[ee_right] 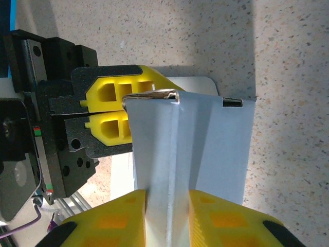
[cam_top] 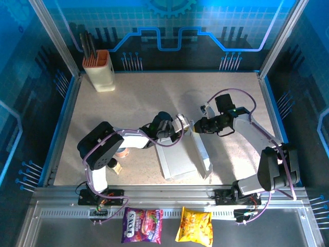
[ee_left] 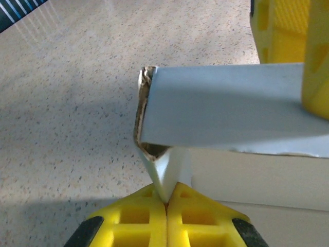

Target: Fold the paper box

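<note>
The paper box (cam_top: 181,154) is a white-grey cardboard piece lying mid-table, its right wall folded up. My left gripper (cam_top: 181,125) reaches it from the left and is shut on a small end flap (ee_left: 170,172), pinched between the yellow fingers (ee_left: 144,211). My right gripper (cam_top: 198,125) comes from the right and is shut on the folded upright wall (ee_right: 175,154), its yellow fingers (ee_right: 118,216) pressing both sides of the doubled panel. In the right wrist view the left gripper's yellow fingers (ee_right: 110,110) sit just behind the far end of that wall.
A cream holder with an orange top (cam_top: 99,69) stands at the back left corner. Two snack bags, purple (cam_top: 142,225) and yellow (cam_top: 195,225), lie on the rail in front of the table. A small tan object (cam_top: 122,153) sits beside the left arm.
</note>
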### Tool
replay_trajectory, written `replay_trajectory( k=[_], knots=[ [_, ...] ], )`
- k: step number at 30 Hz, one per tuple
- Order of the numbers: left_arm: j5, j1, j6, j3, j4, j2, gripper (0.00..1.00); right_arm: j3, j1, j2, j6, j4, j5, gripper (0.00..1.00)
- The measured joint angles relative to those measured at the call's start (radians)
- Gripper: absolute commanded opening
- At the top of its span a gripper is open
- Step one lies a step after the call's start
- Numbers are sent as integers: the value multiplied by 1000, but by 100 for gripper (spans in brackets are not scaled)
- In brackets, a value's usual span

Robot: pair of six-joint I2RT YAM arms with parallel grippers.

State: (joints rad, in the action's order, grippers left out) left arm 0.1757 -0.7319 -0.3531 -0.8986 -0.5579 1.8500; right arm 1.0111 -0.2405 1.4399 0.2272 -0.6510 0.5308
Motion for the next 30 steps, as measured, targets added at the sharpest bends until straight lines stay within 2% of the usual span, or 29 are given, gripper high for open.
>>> replay_trajectory(
  k=[6, 9, 11, 21, 27, 30],
  knots=[
    [-52, -11, 63, 55, 47, -71, 4, 3, -36, 10, -5, 1, 13, 26],
    [-67, -12, 92, 76, 60, -94, 15, 8, -49, 21, -12, 2, 25, 25],
    [-71, -12, 118, 97, 39, -99, 19, 10, -56, 27, -18, 2, 35, 25],
    [-74, -16, 201, 151, -131, -35, 22, 12, -61, 34, -27, 5, 50, 25],
    [-70, -18, 224, 151, -213, 18, 21, 12, -60, 35, -27, 6, 50, 24],
    [-71, -18, 229, 151, -255, 40, 11, 15, -59, 35, -26, 5, 48, 24]
  ],
)
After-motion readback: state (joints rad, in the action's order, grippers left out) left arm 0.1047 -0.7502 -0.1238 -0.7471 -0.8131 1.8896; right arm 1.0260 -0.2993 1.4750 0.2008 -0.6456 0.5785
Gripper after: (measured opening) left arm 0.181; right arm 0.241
